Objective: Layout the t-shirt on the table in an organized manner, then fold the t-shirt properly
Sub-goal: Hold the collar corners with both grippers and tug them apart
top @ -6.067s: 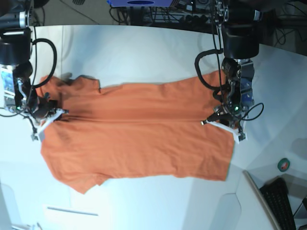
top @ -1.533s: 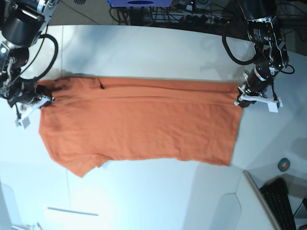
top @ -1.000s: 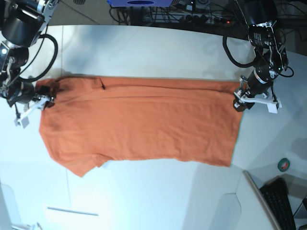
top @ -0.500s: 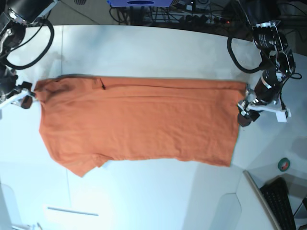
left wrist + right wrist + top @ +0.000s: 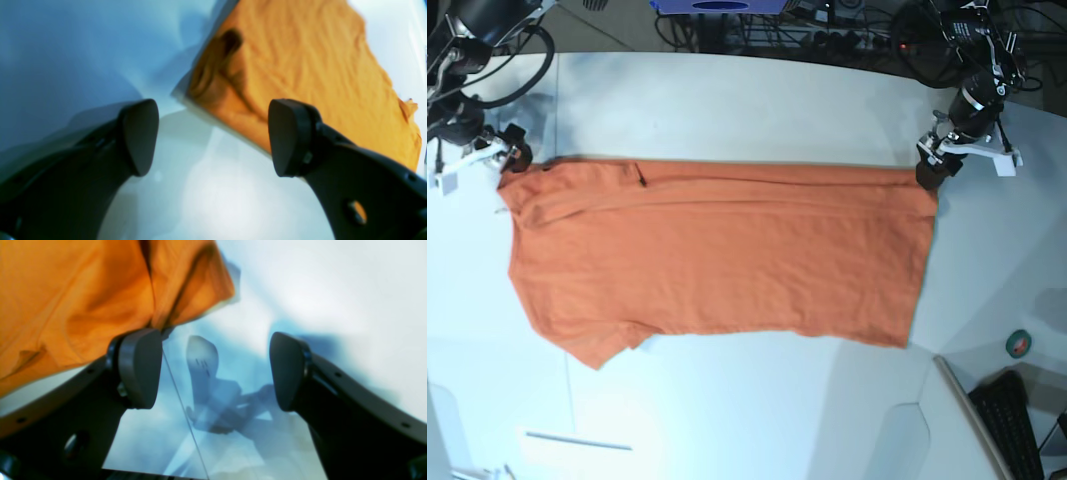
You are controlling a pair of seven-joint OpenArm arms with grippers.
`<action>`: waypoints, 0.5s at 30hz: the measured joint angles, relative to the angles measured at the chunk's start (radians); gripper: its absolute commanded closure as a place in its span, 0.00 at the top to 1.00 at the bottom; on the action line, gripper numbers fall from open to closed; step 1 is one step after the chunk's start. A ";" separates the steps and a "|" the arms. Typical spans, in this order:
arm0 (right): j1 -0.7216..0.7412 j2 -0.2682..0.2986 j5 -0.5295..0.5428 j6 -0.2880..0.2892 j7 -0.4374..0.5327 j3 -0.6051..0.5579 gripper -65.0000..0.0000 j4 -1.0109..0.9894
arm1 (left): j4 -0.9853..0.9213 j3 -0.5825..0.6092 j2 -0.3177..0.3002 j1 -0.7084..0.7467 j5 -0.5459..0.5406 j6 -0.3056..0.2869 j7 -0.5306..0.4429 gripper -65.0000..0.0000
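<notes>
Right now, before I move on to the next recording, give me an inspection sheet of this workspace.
Surface: white table, glossy, a thin dark seam visible in the right wrist view.
Job's things: orange t-shirt lying flat and spread lengthwise, folded over along its far edge, one sleeve sticking out at the near left corner.
Clutter: a roll of tape near the table's right edge; a black keyboard off the near right corner.
Grippers: left gripper open, empty, just off the shirt's corner; right gripper open, empty, one finger beside the cloth edge.
Cables: black loops on both arms; a tangle behind the table.
Surroundings: blue object beyond the far edge.
</notes>
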 measured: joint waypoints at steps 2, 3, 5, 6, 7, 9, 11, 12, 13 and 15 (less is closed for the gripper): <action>0.014 0.001 -0.003 0.002 0.011 0.001 0.65 -0.028 | -0.005 0.002 0.000 -0.015 0.000 0.000 0.000 0.75; 0.021 0.002 -0.002 0.002 0.035 0.001 0.63 -0.047 | -0.007 0.002 -0.001 -0.023 0.000 0.000 0.000 0.75; 0.033 0.003 0.005 0.002 0.097 0.000 0.61 -0.089 | -0.013 0.002 -0.003 -0.037 0.014 -0.003 -0.009 0.75; 0.034 0.003 0.007 0.002 0.116 -0.002 0.61 -0.103 | -0.018 0.002 -0.002 -0.046 0.040 -0.003 -0.011 0.75; 0.032 0.003 0.007 0.002 0.122 -0.005 0.61 -0.114 | -0.022 0.002 -0.002 -0.052 0.068 -0.003 -0.007 0.75; 0.032 0.003 0.015 0.003 0.130 -0.005 0.61 -0.122 | -0.023 0.002 0.002 -0.056 0.084 -0.003 -0.006 0.75; 0.039 0.005 0.014 0.007 0.135 -0.005 0.61 -0.124 | -0.039 0.001 0.002 -0.070 0.083 -0.003 -0.007 0.75; 0.043 0.006 0.009 0.006 0.133 -0.005 0.61 -0.125 | -0.067 0.001 -0.001 -0.085 0.082 -0.006 -0.018 0.75; 0.047 0.006 0.005 0.007 0.132 -0.005 0.61 -0.128 | -0.094 0.001 -0.004 -0.100 0.076 -0.010 -0.024 0.75; 0.052 0.005 0.008 0.006 0.133 -0.005 0.61 -0.136 | -0.142 0.002 -0.008 -0.128 0.072 -0.018 -0.066 0.75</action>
